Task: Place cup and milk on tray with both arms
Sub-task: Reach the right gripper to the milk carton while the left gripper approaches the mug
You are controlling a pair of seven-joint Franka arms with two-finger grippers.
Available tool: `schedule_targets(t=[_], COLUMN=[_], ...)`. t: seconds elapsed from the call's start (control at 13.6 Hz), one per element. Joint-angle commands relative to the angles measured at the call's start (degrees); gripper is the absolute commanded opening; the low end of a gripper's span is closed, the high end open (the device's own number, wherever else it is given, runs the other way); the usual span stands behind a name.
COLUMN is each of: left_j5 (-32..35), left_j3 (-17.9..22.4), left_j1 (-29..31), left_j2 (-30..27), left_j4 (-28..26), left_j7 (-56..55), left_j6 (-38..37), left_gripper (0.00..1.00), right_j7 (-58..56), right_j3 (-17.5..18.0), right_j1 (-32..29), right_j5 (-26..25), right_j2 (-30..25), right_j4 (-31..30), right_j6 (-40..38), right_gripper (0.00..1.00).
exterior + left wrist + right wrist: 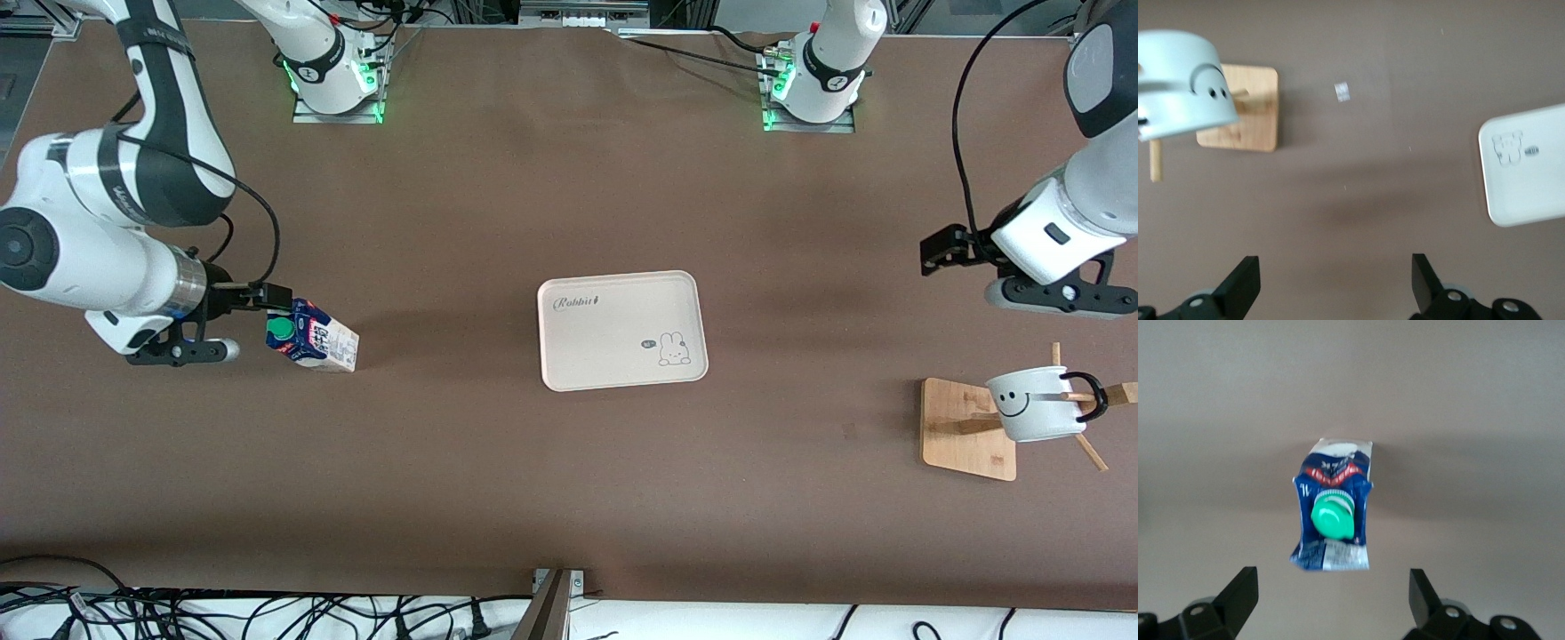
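The milk [313, 338], a dark-blue and white carton with a green cap, stands on the table toward the right arm's end. My right gripper [249, 322] is open beside it and does not touch it; in the right wrist view the milk [1333, 513] lies just ahead of the open gripper [1333, 603]. The cup [1036, 404], white with a smiley face, hangs on a wooden stand toward the left arm's end. My left gripper [969, 271] is open and empty above the table near the cup [1178, 80]. The cream tray [622, 331] lies empty at the table's middle.
The square wooden stand base [965, 427] with slanted pegs holds the cup; it also shows in the left wrist view [1241, 110]. The tray's corner [1528, 167] shows in the left wrist view. Cables run along the table edge nearest the front camera [267, 613].
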Motion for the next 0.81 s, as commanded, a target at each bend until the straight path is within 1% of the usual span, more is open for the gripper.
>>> schedule_targets(t=[0.0, 0.15, 0.22, 0.29, 0.44, 0.59, 0.73], left_j5=[1.5, 0.8, 0.8, 0.8, -0.4, -4.8, -10.7], left_j3=[-0.2, -0.3, -0.3, -0.4, -0.5, -0.5, -0.5], left_j1=[4.3, 6.2, 6.3, 6.9, 9.2, 10.5, 10.7], left_j2=[0.6, -1.8, -4.0, -6.2, -8.6, -8.3, -6.9], left_j4=[-4.0, -9.9, -14.2, -19.0, -26.7, -29.2, -29.9], left_j7=[-0.4, -1.9, -5.9, -10.6, -13.5, -13.5, -13.5], left_j6=[12.3, 16.7, 19.3, 23.6, 34.3, 41.9, 46.1], left_gripper=[1.00, 1.00, 1.00, 1.00, 1.00, 1.00, 1.00], right_j7=[2.6, 2.7, 2.7, 2.9, 3.6, 3.6, 3.6], right_j3=[0.1, 0.0, 0.0, 0.0, 0.0, 0.0, 0.0], right_j1=[0.7, 0.8, 0.7, 0.8, 0.8, 0.8, 0.8], right_j5=[0.5, 0.4, 0.5, 0.5, 0.3, 0.3, 0.2], right_j2=[-1.3, -0.6, -0.1, 0.4, 0.6, 0.6, 0.6], right_j4=[-5.0, -6.3, -6.3, -6.4, -7.6, -8.6, -9.5], right_j6=[6.1, 8.8, 9.0, 9.6, 11.3, 12.2, 13.2], right_gripper=[1.00, 1.00, 1.00, 1.00, 1.00, 1.00, 0.99])
